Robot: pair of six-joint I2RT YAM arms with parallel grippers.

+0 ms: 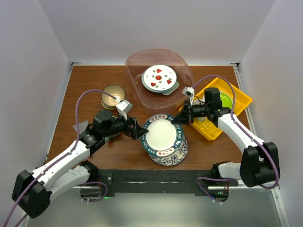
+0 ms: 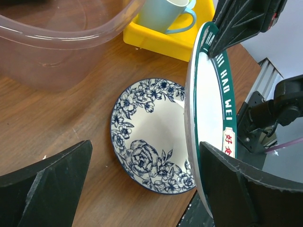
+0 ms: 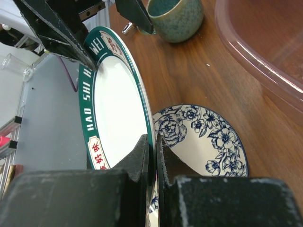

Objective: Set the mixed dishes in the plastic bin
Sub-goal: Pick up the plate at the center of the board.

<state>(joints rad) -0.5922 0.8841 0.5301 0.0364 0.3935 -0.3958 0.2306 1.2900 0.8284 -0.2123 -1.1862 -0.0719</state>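
Observation:
A white plate with a dark green rim (image 1: 162, 134) is held tilted above a blue floral plate (image 1: 171, 155) that lies on the table. My right gripper (image 1: 180, 118) is shut on its right rim; in the right wrist view both fingers (image 3: 142, 156) pinch the plate's (image 3: 113, 104) edge. My left gripper (image 1: 142, 131) stands wide open at the plate's left rim, which (image 2: 210, 109) lies against the inner face of one finger (image 2: 236, 189). The plastic bin (image 1: 137, 64) at the back holds a strawberry plate (image 1: 159, 78) on a pale mint tray (image 1: 171, 90).
A small tan bowl (image 1: 112, 96) sits left of the bin. At the right, a yellow perforated tray (image 1: 239, 99) holds a lime-green plate (image 1: 226, 100) and a pale mug (image 2: 165, 14). White walls close in the table on three sides.

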